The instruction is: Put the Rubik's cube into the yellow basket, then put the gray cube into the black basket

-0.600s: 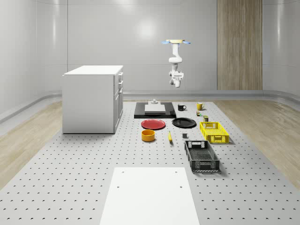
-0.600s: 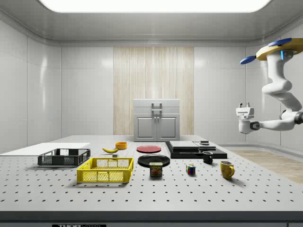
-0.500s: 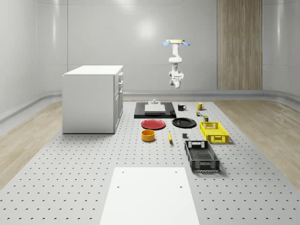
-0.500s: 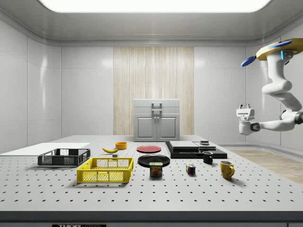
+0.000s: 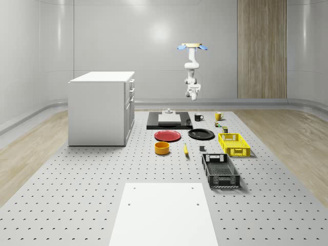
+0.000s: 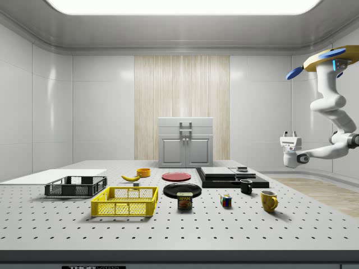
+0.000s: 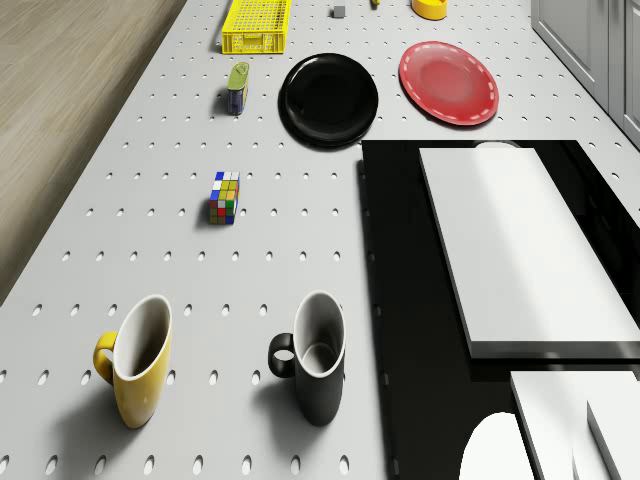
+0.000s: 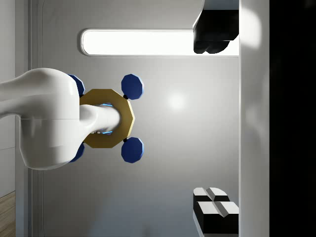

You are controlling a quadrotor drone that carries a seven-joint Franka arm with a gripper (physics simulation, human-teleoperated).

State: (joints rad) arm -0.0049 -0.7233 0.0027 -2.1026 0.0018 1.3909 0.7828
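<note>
The Rubik's cube [image 7: 225,197] [image 6: 226,200] lies on the perforated table between the mugs and a small can. The yellow basket [image 6: 125,202] [image 5: 234,144] and the black basket [image 6: 76,186] [image 5: 220,170] stand further along the same side. A small gray cube [image 7: 339,11] [image 5: 202,148] sits on the table near them. The drone [image 6: 331,56] [image 5: 193,46] hovers high over the table's far end. My gripper [image 6: 289,134] [image 8: 215,123] hangs well above the table, turned up toward the drone, open and holding nothing.
A yellow mug [image 7: 135,360] and a black mug [image 7: 315,357] stand below the drone. A black slab [image 7: 400,300] bearing a white block, a black plate [image 7: 328,98], a red plate [image 7: 448,82], a can [image 7: 237,87] and a white cabinet [image 5: 102,107] are nearby.
The gripper has sunk a little and shifted slightly toward the side view's right. The drone has barely moved, and the objects on the table are where they were.
</note>
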